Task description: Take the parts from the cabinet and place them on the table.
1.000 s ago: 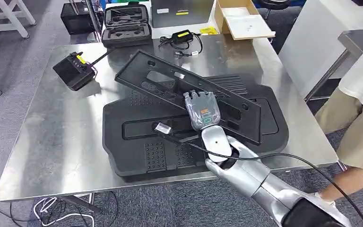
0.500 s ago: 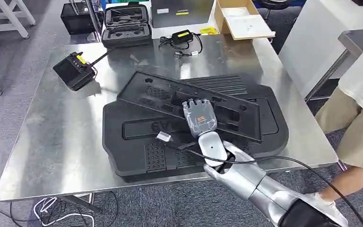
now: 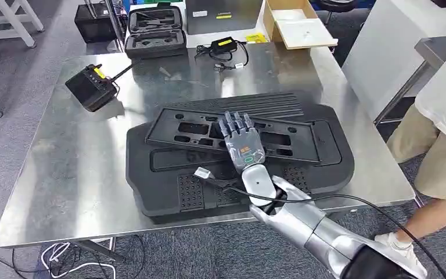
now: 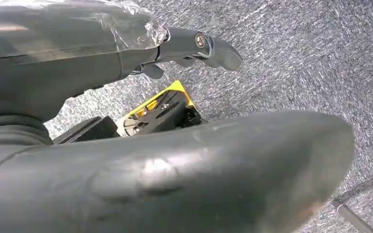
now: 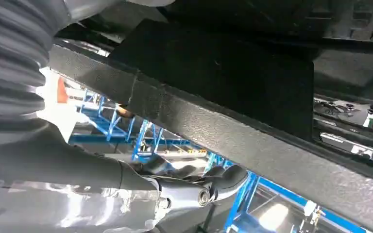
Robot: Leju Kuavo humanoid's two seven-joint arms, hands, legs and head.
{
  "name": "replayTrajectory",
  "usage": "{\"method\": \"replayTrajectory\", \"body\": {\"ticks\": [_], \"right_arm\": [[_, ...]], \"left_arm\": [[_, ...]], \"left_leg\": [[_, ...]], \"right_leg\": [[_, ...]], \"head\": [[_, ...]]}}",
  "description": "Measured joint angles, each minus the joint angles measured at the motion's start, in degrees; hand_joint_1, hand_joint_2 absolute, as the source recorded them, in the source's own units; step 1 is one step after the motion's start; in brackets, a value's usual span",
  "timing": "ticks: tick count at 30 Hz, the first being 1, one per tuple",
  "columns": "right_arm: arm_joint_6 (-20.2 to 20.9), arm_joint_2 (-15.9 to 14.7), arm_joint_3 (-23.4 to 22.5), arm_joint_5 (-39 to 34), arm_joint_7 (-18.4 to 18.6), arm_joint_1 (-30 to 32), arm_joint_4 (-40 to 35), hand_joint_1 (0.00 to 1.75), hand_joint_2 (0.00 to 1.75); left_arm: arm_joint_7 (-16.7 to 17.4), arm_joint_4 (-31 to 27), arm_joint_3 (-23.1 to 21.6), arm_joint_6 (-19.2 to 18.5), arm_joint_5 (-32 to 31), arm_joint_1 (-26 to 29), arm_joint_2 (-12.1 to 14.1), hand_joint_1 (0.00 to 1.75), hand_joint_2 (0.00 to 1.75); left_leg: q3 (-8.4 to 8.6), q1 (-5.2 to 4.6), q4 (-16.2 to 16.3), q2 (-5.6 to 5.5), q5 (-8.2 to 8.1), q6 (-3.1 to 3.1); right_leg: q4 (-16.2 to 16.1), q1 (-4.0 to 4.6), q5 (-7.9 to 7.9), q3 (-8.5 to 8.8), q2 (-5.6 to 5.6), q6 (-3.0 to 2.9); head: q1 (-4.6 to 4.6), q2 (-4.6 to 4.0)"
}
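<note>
A flat black frame part with several cutouts lies across a larger black moulded panel on the steel table. My right hand rests on top of the frame near its middle, fingers stretched out flat and apart. In the right wrist view the frame's edge runs close past the camera, and the thumb stands off it with a gap between. In its own wrist view my left hand hangs over grey carpet with nothing in it.
A black controller box sits at the table's far left, a charger with cable at the far middle. An open black case and a cardboard box lie beyond. A person stands at the right.
The frame part has come down from a raised tilt to lie flat on the big panel. My right hand has let go of it and straightened its fingers on top.
</note>
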Motion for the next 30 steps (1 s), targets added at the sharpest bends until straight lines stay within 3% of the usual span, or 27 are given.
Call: {"method": "replayTrajectory", "body": {"ticks": [1,5,10,13,20,23,30], "right_arm": [[0.65,0.00,0.06,0.15,-0.13,-0.03,0.00,0.00,0.00],[2.42,-0.02,0.17,0.85,-0.07,-0.17,-0.70,0.00,0.00],[10.35,-0.31,0.33,-0.28,0.22,-0.02,-4.37,0.00,0.00],[12.64,-0.50,0.44,-0.94,0.24,0.61,-6.32,0.00,0.00],[26.51,-2.25,0.70,-8.47,2.34,0.76,-15.01,0.00,0.00],[27.76,-3.45,0.70,-11.50,3.59,0.76,-19.76,0.00,0.00],[26.11,-5.71,0.70,-12.57,4.92,0.77,-28.40,0.00,0.00]], "left_arm": [[0.09,0.00,0.00,-0.24,-0.02,-0.01,0.02,0.00,0.00],[0.61,0.00,0.00,-1.03,-0.02,-0.02,0.02,0.00,0.00],[0.74,0.00,0.00,-1.14,0.02,0.00,0.07,0.00,0.00],[0.76,0.00,0.00,-1.14,0.04,0.01,0.09,0.00,0.00],[0.76,0.00,0.00,-1.62,0.37,0.00,0.28,0.00,0.00],[0.76,0.00,0.00,-1.70,0.44,0.00,0.31,0.00,0.00],[0.63,0.00,0.00,-1.66,0.83,0.08,0.31,0.00,0.00]], "left_leg": [[0.03,0.00,0.00,0.00,0.00,0.00],[0.17,0.00,0.00,0.02,0.00,0.00],[0.27,0.01,0.00,0.09,0.00,-0.01],[0.27,0.01,0.00,0.08,0.00,-0.01],[0.26,0.01,0.00,0.09,0.00,0.00],[0.26,0.01,0.00,0.09,-0.01,0.00],[0.26,0.01,0.00,0.08,-0.01,-0.01]], "right_leg": [[0.00,0.00,0.00,0.03,0.00,0.00],[-0.01,0.00,0.00,0.13,0.03,0.00],[-0.01,0.00,0.00,0.20,0.06,0.00],[-0.01,0.00,0.01,0.21,0.06,-0.01],[-0.01,-0.02,0.00,0.19,0.06,-0.01],[-0.01,-0.02,0.00,0.18,0.06,-0.01],[-0.02,-0.01,0.00,0.19,0.06,0.00]], "head": [[0.02,0.00],[0.02,0.00],[0.02,0.00],[0.00,0.00],[0.02,0.00],[0.02,0.00],[0.02,0.00]]}}
